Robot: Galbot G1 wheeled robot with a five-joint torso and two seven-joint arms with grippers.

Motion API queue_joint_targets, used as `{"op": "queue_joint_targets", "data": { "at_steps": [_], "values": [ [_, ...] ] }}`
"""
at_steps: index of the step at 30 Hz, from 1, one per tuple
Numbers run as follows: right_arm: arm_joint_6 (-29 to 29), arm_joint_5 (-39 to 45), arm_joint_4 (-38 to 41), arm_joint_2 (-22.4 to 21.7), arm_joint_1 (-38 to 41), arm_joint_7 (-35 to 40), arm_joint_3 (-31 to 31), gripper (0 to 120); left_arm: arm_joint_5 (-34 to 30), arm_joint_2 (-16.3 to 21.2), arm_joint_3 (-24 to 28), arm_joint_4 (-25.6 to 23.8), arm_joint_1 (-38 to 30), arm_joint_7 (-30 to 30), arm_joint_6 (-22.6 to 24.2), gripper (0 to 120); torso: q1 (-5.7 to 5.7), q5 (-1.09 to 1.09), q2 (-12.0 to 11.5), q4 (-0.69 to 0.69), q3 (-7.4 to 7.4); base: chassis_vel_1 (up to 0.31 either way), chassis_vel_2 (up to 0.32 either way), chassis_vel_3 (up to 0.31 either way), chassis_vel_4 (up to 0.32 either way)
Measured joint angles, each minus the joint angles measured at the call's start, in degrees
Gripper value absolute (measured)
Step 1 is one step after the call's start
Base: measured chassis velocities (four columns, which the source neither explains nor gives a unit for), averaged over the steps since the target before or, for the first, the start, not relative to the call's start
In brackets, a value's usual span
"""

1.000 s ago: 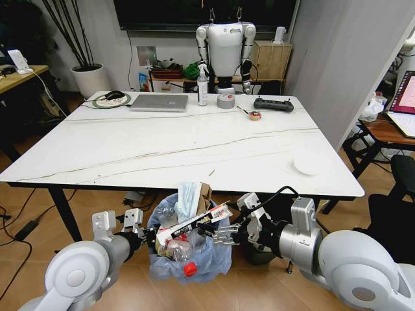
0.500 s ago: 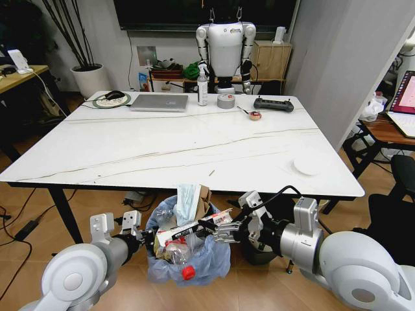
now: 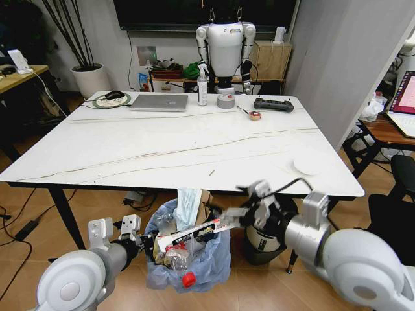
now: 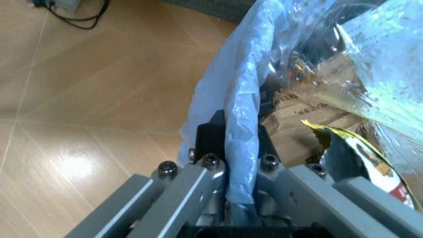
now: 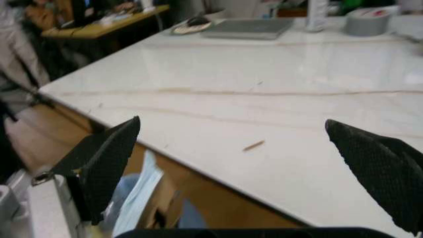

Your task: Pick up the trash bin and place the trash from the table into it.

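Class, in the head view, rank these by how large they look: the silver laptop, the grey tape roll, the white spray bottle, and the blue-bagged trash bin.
1. Blue-bagged trash bin, though it sits nearest the camera.
2. Silver laptop.
3. White spray bottle and grey tape roll look alike; unranked.

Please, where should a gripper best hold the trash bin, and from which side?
Probably at the upper rim of the trash bin, from the robot's left, where the bag folds over an edge thin enough to pinch. The left gripper is clamped there; the body is round and too wide.
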Motion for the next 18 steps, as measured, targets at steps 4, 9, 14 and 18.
{"op": "queue_joint_targets", "data": {
  "at_steps": [4,9,14,18],
  "values": [
    [-0.85,2.58,-3.68,1.76,1.51,5.02,5.52,100,0.48,0.09,-0.13,-0.61,0.83,0.03,0.00,0,-0.02,-0.01,0.00,0.01,0.00,0.000,0.000,0.000,0.000],
    [-1.53,3.79,-12.49,2.57,3.80,7.53,8.19,100,0.61,0.49,-0.16,-1.14,1.22,0.05,0.00,0,-0.01,-0.01,0.00,0.01,0.00,0.000,0.000,0.000,0.000],
    [-2.70,3.75,-25.80,3.35,9.06,9.80,6.08,100,0.13,1.43,-0.52,-1.43,1.51,0.06,0.00,0,-0.01,0.01,0.00,0.01,0.01,0.000,0.000,0.000,0.000],
    [-3.68,3.94,-30.61,3.00,12.17,10.43,4.11,100,-0.45,1.86,-0.85,-1.56,1.51,0.07,0.00,0,0.00,0.03,0.00,0.01,0.01,0.000,0.000,0.000,0.000]
  ]
}}
